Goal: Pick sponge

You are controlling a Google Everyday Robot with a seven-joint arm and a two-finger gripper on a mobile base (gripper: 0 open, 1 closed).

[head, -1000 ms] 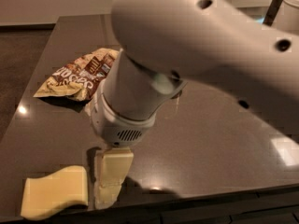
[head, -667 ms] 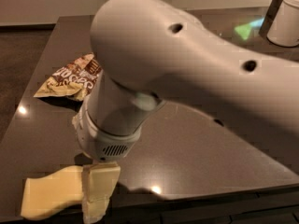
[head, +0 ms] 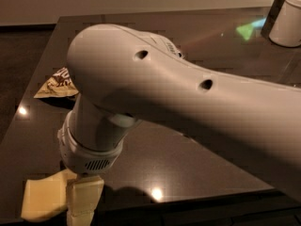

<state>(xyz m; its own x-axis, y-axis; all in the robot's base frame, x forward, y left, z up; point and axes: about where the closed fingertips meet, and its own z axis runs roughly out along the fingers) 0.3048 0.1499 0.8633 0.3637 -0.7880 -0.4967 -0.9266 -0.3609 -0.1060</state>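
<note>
The sponge (head: 43,200) is a pale yellow flat slab lying on the dark table (head: 188,164) at the near left corner. My gripper (head: 83,202) hangs below the white wrist (head: 91,147), right at the sponge's right edge and overlapping it in view. I cannot tell whether it touches the sponge. The large white arm (head: 188,98) crosses the picture from the right and hides the middle of the table.
A brown chip bag (head: 55,83) lies at the left of the table, partly hidden behind the arm. A white container (head: 286,19) stands at the far right corner. The table's front edge runs just below the sponge.
The arm and gripper have moved left and nearer to the camera, closing on the sponge's right edge. The arm now hides more of the chip bag. The sponge has not moved.
</note>
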